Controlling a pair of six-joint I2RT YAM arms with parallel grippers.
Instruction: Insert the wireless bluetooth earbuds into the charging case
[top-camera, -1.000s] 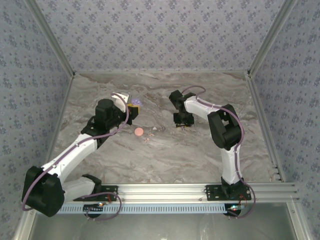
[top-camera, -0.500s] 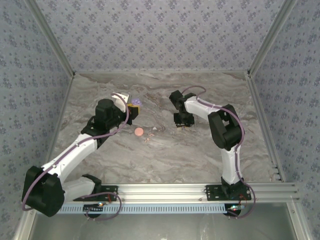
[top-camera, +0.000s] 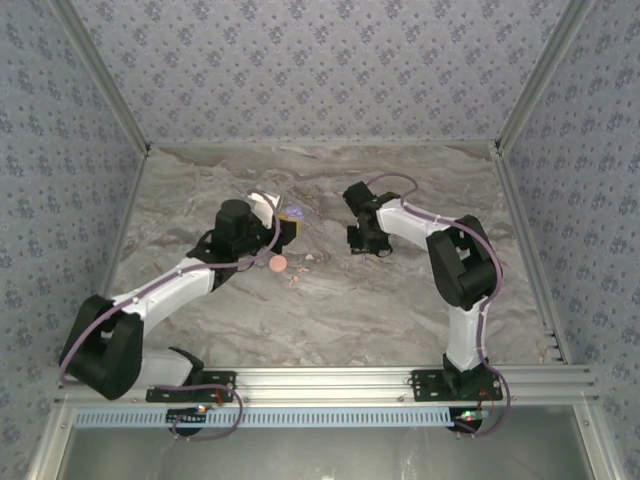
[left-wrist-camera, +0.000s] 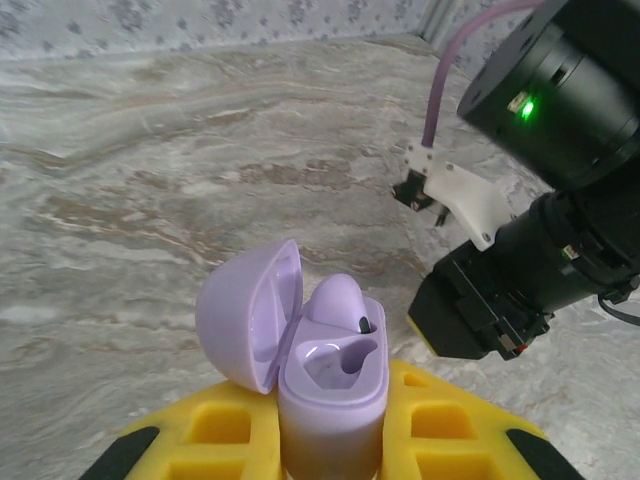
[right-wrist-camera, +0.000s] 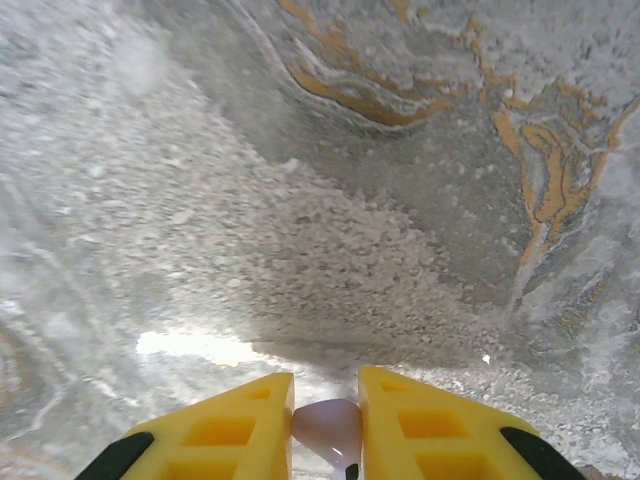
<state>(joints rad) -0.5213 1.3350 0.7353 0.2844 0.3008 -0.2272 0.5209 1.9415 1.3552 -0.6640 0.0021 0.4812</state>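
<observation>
Where the overhead camera looks down on the marble table (top-camera: 330, 310), the left gripper (top-camera: 284, 226) reaches toward the middle and clamps a lavender charging case (top-camera: 292, 213) at its tip. A salmon-pink disc (top-camera: 277, 264) lies on the table just on the near side of that gripper. A few tiny pale specks (top-camera: 295, 280) lie near the disc. The right gripper (top-camera: 371, 247) hangs low over the table to the right of the case, well apart from it; from this height I cannot tell how its jaws stand.

From the left wrist, the left gripper (left-wrist-camera: 335, 445) has its yellow fingers (left-wrist-camera: 215, 440) closed narrow on the lower body of the lavender charging case (left-wrist-camera: 335, 395), which stands upright. The lid (left-wrist-camera: 245, 318) is swung open to the left. A lavender earbud (left-wrist-camera: 338, 298) sits in the far socket, and the near socket (left-wrist-camera: 335, 362) is bare. The right arm (left-wrist-camera: 560, 150) stands beyond the case on the right.

From the right wrist, the right gripper (right-wrist-camera: 327, 425) has its jaws drawn close together, pinching a pale earbud (right-wrist-camera: 328, 425) between the yellow fingers (right-wrist-camera: 225, 435). The marble surface lies close below.
</observation>
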